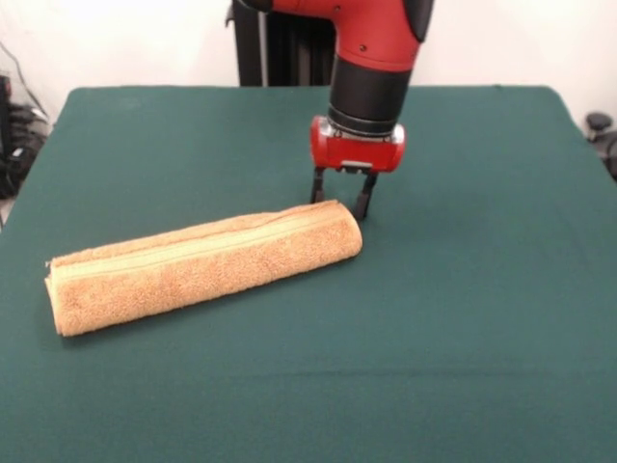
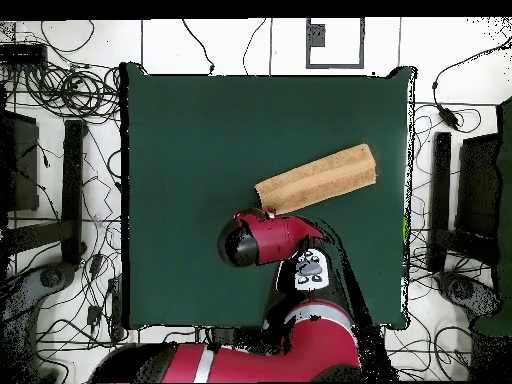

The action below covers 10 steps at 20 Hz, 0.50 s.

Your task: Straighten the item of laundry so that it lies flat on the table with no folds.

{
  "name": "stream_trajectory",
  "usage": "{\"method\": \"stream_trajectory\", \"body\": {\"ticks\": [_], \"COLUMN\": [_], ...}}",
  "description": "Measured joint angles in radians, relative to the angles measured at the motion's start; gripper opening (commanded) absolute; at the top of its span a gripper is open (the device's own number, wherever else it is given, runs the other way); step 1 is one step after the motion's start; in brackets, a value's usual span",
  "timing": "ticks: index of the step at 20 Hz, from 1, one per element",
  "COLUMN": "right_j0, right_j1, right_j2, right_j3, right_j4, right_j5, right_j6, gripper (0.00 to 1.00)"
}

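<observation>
Clearly the towel (image 1: 202, 265) is not yet flat, lying folded into a long narrow bundle near the middle of the green tabletop (image 1: 463, 338), while the gripper (image 1: 339, 200) hangs open and empty just behind one end.

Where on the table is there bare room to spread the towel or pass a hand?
The table is bare along the whole near side in front of the towel, and to the right of the robot's hand in the front view. The far left corner is bare too. It is crowded only at the towel's right end, where the open hand hangs just behind it.
</observation>
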Motion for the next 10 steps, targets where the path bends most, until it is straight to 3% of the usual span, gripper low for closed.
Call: {"method": "stream_trajectory", "body": {"ticks": [10], "right_j0": [0.024], "right_j1": [0.008], "right_j2": [-0.03], "right_j3": [0.01], "right_j4": [0.018], "right_j5": [-0.047], "right_j6": [0.0], "gripper": [1.0]}}
